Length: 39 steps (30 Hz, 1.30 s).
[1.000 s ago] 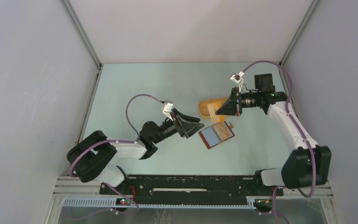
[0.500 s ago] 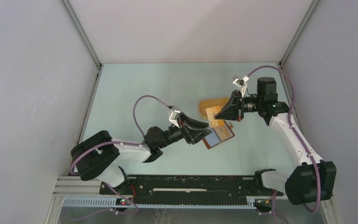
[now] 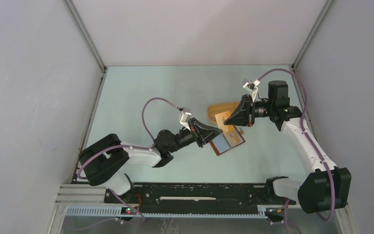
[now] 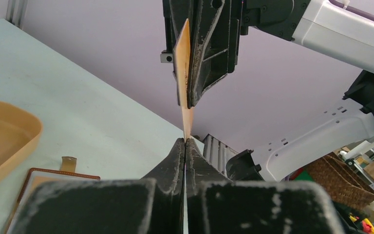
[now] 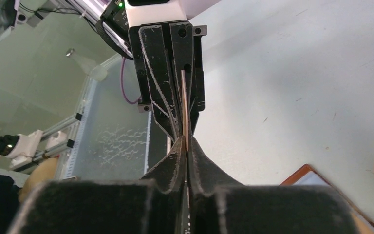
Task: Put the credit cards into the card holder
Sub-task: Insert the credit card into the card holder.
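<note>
- While the left gripper [image 3: 218,129] pinches one edge of a tan card [image 3: 222,121], the right gripper [image 3: 229,118] clamps the opposite edge.
- That card hangs midair between them, well above the open card holder [image 3: 233,142].

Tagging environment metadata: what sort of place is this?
Likely a lab robot cell: plain grey panel walls on aluminium framing, left arm and right arm bolted to one rail.
</note>
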Tool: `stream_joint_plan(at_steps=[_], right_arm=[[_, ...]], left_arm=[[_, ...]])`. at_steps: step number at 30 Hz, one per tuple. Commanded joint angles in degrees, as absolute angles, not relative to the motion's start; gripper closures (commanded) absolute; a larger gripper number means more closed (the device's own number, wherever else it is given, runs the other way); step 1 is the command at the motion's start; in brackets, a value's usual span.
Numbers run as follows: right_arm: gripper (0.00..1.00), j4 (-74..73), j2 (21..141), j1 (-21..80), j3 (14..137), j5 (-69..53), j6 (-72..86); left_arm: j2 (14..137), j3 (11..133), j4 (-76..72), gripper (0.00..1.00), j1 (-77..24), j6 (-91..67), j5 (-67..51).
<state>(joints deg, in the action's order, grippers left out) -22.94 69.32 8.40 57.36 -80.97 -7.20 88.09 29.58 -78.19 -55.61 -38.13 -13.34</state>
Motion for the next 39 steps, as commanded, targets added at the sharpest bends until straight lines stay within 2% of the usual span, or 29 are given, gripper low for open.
stream_joint_plan(at_steps=[1,4,6,14,30,32,34,35,36,37,38,39], right_arm=[[0.79,-22.7,69.0,9.0,57.2,-81.0,-9.2],[0.56,-25.1,68.5,8.6,57.9,-79.8,-11.8],[0.49,-28.2,68.6,8.2,59.1,-79.6,-14.7],[0.47,-30.0,69.5,7.1,59.9,-80.2,-15.4],[0.62,-27.5,70.8,6.2,60.2,-82.3,-11.3],[0.69,-27.3,70.9,6.0,60.2,-82.6,-11.1],[0.85,-27.2,71.1,5.9,60.2,-82.9,-11.0],[0.97,-27.1,71.2,5.9,60.2,-82.8,-11.0],[1.00,-27.3,71.3,5.9,60.2,-82.5,-11.3],[1.00,-28.0,71.3,5.9,60.3,-81.7,-12.0],[1.00,-29.4,71.4,5.9,60.6,-80.4,-13.4],[1.00,-30.8,71.5,5.9,60.7,-78.9,-15.3]], left_arm=[[87.8,31.4,-77.2,1.00,-55.9,-37.3,-12.8],[86.6,30.6,-74.0,1.00,-55.4,-36.9,-13.4],[85.6,30.4,-71.4,1.00,-55.0,-36.7,-14.5],[82.9,29.1,-68.1,1.00,-53.2,-37.1,-17.5],[83.8,29.2,-68.1,1.00,-52.2,-38.0,-22.4],[83.8,29.1,-68.1,1.00,-52.0,-38.0,-22.4],[83.9,29.1,-68.1,1.00,-51.9,-38.1,-22.5],[83.9,29.0,-68.1,1.00,-51.7,-38.4,-22.4],[83.9,29.0,-68.1,1.00,-51.6,-38.7,-22.3],[83.8,28.8,-68.1,0.97,-51.3,-39.2,-22.2],[83.5,28.2,-68.0,0.90,-50.8,-39.8,-21.9],[82.9,26.9,-67.8,0.76,-50.5,-40.4,-21.2]])
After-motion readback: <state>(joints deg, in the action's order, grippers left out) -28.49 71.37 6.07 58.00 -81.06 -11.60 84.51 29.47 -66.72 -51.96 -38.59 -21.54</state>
